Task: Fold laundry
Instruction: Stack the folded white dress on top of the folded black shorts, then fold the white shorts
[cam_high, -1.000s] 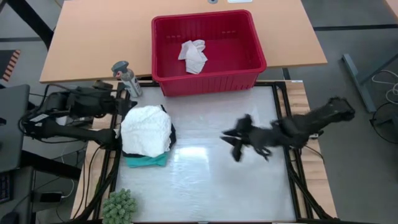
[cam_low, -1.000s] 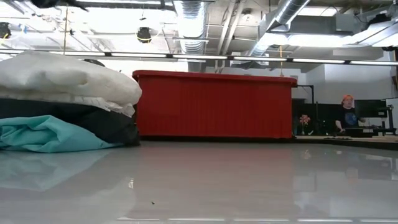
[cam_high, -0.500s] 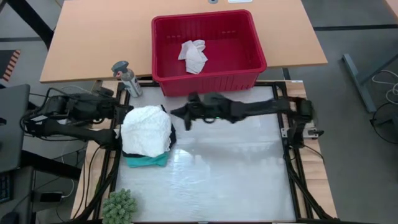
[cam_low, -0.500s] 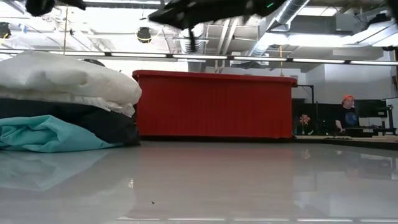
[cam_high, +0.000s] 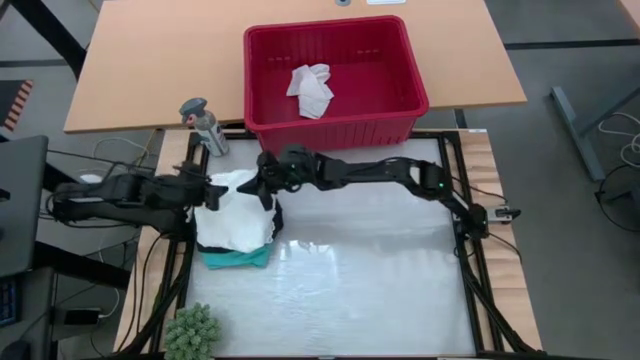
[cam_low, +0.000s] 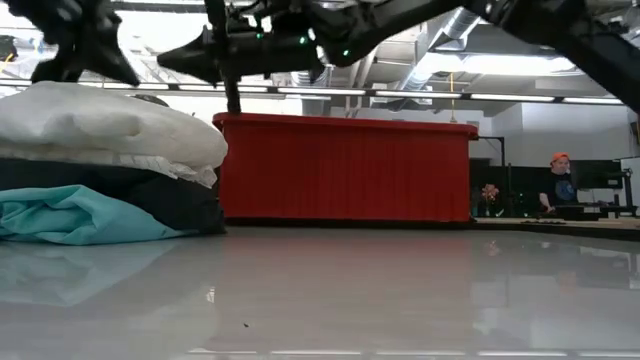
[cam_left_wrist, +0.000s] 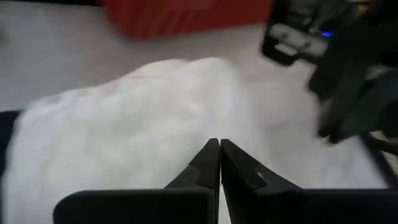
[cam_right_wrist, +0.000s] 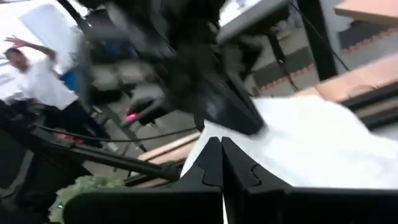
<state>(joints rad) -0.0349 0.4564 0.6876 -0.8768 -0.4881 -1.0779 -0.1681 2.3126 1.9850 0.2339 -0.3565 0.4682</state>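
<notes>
A stack of laundry lies at the table's left. A white garment (cam_high: 236, 210) is on top, a black one (cam_low: 170, 200) is under it, and a teal one (cam_high: 236, 258) rests on the table at the bottom. My left gripper (cam_high: 214, 192) is shut at the white garment's left edge, low over it (cam_left_wrist: 219, 148). My right gripper (cam_high: 256, 186) reaches in level from the table's right. It is shut, with nothing between its fingers (cam_right_wrist: 221, 144), and hangs clear above the stack's far right part (cam_low: 170, 60). One more white cloth (cam_high: 310, 90) lies in the red basket (cam_high: 405, 110). My left gripper's shut fingertips (cam_low: 128, 76) stand right at the top of the white garment (cam_left_wrist: 155, 118), coming from the table's left and slanting down. Whether they touch the cloth I cannot tell.
The red basket stands past the table's far edge. A grey spray bottle (cam_high: 203, 125) stands at the far left corner, and a green fuzzy plant (cam_high: 190, 333) at the near left corner. A person (cam_right_wrist: 37, 81) shows in the room beyond. The glossy table (cam_high: 360, 280) stretches right of the stack.
My right arm has swung from the table's right middle toward the far edge, then left across the table, and its gripper now hangs over the stack. My left gripper has come down from beside the spray bottle onto the stack's left edge. The laundry has not moved.
</notes>
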